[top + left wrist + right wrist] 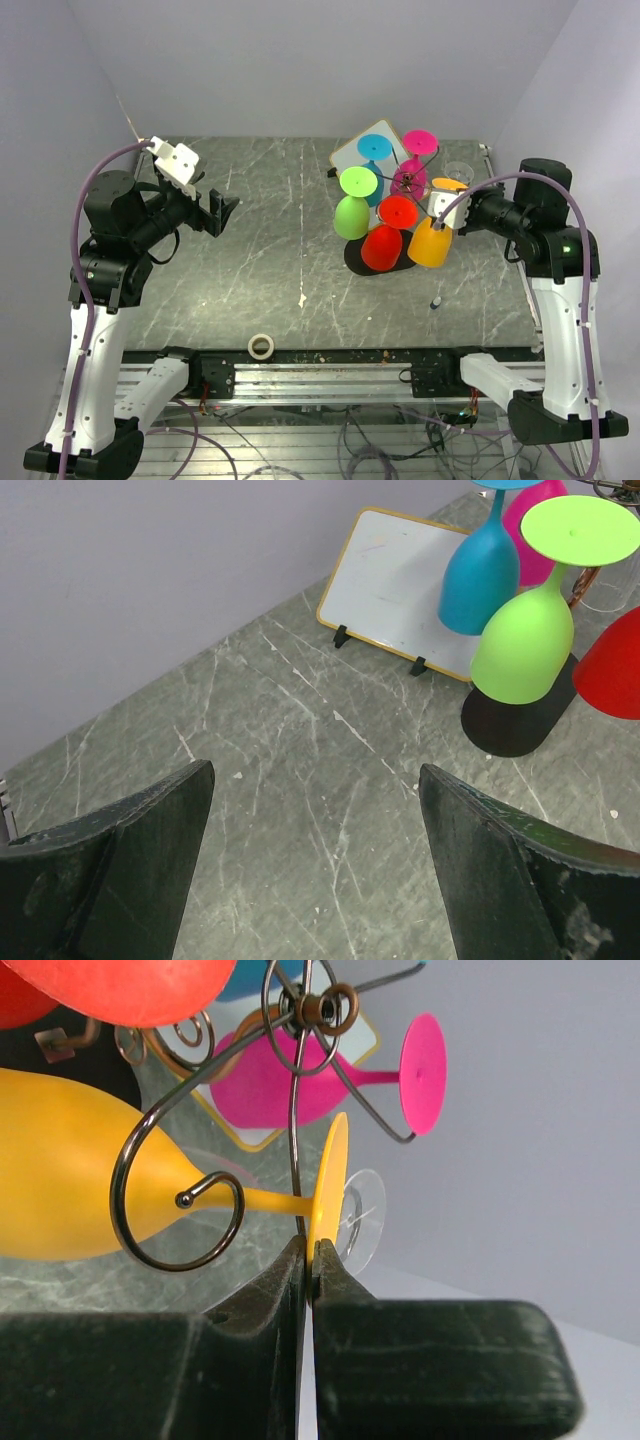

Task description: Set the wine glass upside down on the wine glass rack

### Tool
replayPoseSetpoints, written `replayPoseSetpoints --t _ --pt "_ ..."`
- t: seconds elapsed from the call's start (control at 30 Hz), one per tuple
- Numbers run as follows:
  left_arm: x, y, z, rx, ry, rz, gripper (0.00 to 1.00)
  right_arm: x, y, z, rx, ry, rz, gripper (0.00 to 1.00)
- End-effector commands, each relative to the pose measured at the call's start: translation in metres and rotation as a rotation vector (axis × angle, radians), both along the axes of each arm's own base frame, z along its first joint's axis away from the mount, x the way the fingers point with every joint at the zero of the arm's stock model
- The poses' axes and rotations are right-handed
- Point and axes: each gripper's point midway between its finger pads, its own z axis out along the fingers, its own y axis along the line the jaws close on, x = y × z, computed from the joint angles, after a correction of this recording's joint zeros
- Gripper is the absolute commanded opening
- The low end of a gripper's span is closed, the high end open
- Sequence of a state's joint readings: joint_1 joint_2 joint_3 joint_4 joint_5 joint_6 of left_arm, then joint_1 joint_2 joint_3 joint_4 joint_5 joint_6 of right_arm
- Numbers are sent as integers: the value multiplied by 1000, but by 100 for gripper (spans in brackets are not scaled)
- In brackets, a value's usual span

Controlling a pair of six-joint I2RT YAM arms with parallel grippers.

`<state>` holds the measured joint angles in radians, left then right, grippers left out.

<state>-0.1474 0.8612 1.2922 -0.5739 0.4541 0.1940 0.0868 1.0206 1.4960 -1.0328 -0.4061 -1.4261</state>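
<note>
The right hand (pixel 308 1250) is pinched shut on the rim of the round foot (pixel 333 1180) of the orange-yellow wine glass (pixel 70 1160), with its two dark fingers (pixel 265 1295) pressed against either face of the disc. From above, that glass (pixel 432 243) hangs foot up and bowl down at the right side of the wine glass rack (pixel 352 258). One of the rack's thin wire scrolls (pixel 125 1175) curls across the place where the bowl narrows into the stem. I cannot tell whether the wire carries the glass yet.

The other arms spread out from the rack's brownish hub (pixel 318 1005). Around it hang a red glass (pixel 381 247), a green glass (pixel 351 215), a blue glass (pixel 374 148) and a magenta glass (pixel 419 142), all upside down over the flat black base. A clear glass (pixel 458 172) stands just behind the held one. A white board with a wooden rim (pixel 345 155) leans behind the rack, towards the back wall.

The left hand (pixel 222 212) is well apart from all this, over the left part of the grey marbled bench (pixel 280 260). Its fingers (pixel 150 830) are spread wide with nothing between them. A roll of tape (pixel 262 346) lies at the near edge of the bench, and a small dark object (pixel 436 301) sits in front of the right arm.
</note>
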Motion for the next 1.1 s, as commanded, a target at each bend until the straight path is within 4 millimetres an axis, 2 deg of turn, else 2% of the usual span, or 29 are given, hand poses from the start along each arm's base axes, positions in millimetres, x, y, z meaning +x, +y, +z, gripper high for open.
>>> replayPoseSetpoints --t 0.0,0.37,0.53,1.07 --pt "-3 -1 5 3 -26 -13 94 -1 18 19 25 -57 94 2" --pt "-3 0 4 6 -25 -11 94 -8 30 12 21 -26 180 2" --pt "-2 0 3 9 -22 -12 94 -17 34 15 32 -22 202 2" --pt "-2 -1 2 10 -19 -17 94 -37 26 12 36 3 162 2"
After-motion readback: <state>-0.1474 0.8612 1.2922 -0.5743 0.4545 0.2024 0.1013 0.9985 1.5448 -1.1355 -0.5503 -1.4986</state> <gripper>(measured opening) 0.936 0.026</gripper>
